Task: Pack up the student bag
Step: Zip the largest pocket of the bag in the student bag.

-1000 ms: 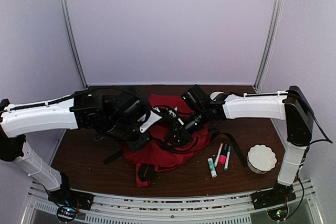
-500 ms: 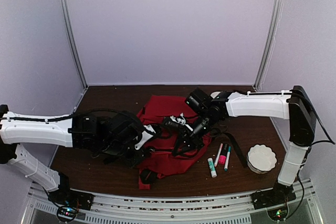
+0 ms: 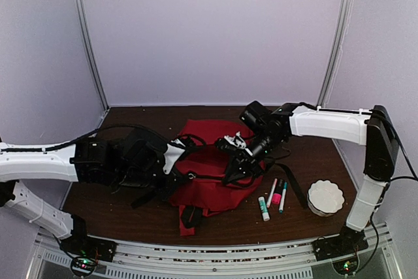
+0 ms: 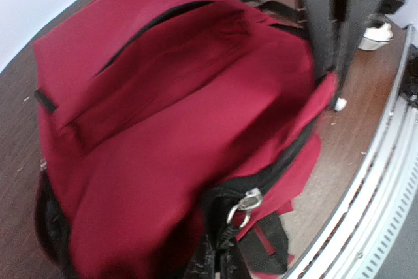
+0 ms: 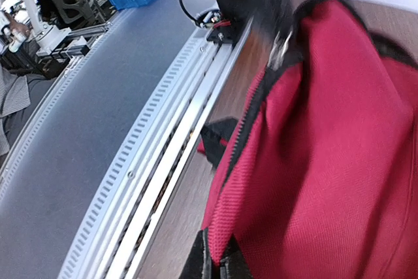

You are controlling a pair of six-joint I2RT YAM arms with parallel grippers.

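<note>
The red student bag [image 3: 212, 184] lies in the middle of the table and fills both wrist views [image 4: 163, 135] [image 5: 339, 148]. My left gripper [image 3: 175, 173] is shut on the black pull below the silver zip slider [image 4: 243, 204] at the bag's near left corner. Its fingertips [image 4: 215, 262] pinch that pull at the bottom of the left wrist view. My right gripper [image 3: 236, 169] is shut on the red edge of the bag beside the black zip teeth [image 5: 245, 142]. It also shows in the left wrist view [image 4: 333, 63], holding the bag's far edge up.
Several markers and a glue stick [image 3: 263, 207] lie right of the bag, next to a white scalloped bowl [image 3: 325, 196]. A black strap [image 3: 295, 187] trails from the bag past the markers. The metal rail [image 3: 209, 256] runs along the table's near edge.
My left gripper has stayed nearly in place with the zip pull. My right gripper has moved right with the bag's edge. The bag is stretched flatter between them.
</note>
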